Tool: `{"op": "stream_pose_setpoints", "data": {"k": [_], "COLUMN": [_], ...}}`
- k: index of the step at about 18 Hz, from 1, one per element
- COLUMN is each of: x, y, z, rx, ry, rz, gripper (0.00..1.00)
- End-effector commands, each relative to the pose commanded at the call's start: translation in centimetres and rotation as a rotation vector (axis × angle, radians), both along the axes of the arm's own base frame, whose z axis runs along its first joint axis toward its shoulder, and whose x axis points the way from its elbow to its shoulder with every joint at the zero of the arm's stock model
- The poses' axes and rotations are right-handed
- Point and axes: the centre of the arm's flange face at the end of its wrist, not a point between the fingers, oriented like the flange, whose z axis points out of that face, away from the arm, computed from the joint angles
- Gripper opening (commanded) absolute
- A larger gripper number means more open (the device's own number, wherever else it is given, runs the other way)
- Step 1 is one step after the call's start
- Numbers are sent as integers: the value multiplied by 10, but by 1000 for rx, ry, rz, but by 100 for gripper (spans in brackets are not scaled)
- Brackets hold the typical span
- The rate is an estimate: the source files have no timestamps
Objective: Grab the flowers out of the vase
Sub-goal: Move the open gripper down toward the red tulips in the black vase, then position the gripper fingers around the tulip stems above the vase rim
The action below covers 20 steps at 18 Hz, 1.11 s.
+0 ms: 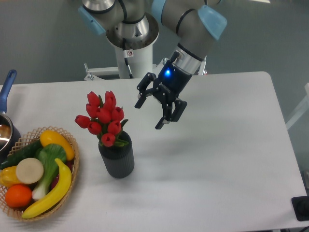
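Flowers stand upright in the vase, left of the table's middle, nearer the front edge. Gripper hangs in the air just right of the blooms, tilted, fingers spread apart and holding nothing (a blue light glows on its wrist). Basket of fruit and vegetables sits at the front-left corner; a blue-handled pot at the left edge.
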Motion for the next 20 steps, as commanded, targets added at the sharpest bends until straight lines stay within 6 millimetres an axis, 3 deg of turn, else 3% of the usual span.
{"op": "stream_pose_setpoints", "data": {"k": [6, 11, 13, 20], "x": [0, -1, 8, 14], "y": [2, 5, 17, 34], "z": [2, -9, -17, -32], "rx": [28, 19, 20, 36], "ry": [-5, -18, -43, -99], "rz": [-6, -11, -39, -68], "gripper": [100, 100, 100, 100]}}
